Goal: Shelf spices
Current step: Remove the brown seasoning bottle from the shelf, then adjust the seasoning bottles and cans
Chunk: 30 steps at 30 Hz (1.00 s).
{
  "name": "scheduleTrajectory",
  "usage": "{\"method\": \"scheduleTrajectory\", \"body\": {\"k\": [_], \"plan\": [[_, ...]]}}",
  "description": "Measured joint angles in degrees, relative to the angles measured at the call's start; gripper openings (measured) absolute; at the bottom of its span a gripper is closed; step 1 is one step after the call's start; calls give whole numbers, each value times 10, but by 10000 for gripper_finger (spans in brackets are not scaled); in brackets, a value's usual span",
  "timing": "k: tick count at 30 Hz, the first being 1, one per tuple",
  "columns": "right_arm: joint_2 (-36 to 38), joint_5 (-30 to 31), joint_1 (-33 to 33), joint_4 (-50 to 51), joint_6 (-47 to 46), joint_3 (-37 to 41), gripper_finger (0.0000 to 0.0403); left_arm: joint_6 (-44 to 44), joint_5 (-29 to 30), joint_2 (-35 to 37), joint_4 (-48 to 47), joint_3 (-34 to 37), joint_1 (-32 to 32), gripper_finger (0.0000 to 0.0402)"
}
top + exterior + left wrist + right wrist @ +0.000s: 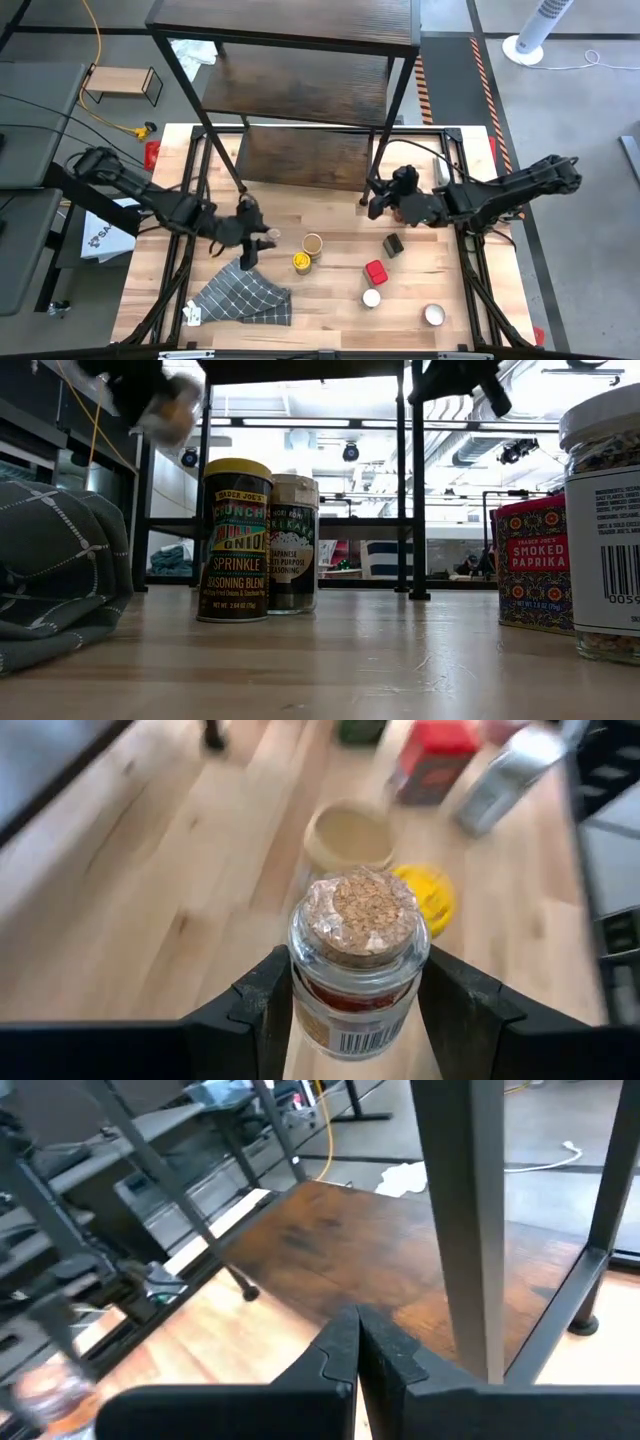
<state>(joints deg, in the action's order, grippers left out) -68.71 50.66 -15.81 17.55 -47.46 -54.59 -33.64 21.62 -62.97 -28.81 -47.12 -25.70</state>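
The cork-top jar (358,960) sits between the left gripper (256,238) fingers, clamped on both sides, lifted above the table (330,310) near the checked cloth (243,296). Other spices stand on the table: yellow-lid bottle (233,540) just beside the tan-lid jar (293,543), red tin (535,563) & white-lid jar (606,520) further right. Right gripper (357,1342) has its fingers pressed together, empty, by the shelf (300,105) bottom board.

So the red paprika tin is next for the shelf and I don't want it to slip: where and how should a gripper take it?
Probably the paprika tin by its flat side walls near the top, coming straight down. It stands upright, its faces are flat and parallel, and the white-lidded jar sits close beside it, so a descent from above looks clearest.
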Motion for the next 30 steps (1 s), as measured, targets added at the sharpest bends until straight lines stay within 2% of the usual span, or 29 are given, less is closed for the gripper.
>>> {"method": "scheduleTrajectory", "body": {"k": [5, 8, 11, 19, 21, 26, 30], "plan": [[4, -15, -25, 4, -5, 0, 0, -112, 82, 3, 77, 98, -65, 167], [4, -16, -32, 8, -23, 0, 0, -145, 123, 2, 157, 161, -84, 167], [4, -16, -34, 7, -35, 0, 0, -147, 146, 0, 200, 206, -85, 167], [4, -47, -34, 6, -37, 0, 0, -121, 168, -6, 207, 258, -69, 168], [4, -47, -34, 4, -37, 0, 0, -117, 175, -6, 213, 263, -63, 195], [4, -47, -33, -1, -37, 0, 0, -117, 176, -6, 212, 268, -49, 296], [4, -47, -33, -1, -37, 0, 0, -117, 150, -6, 216, 267, -42, 319]]}}
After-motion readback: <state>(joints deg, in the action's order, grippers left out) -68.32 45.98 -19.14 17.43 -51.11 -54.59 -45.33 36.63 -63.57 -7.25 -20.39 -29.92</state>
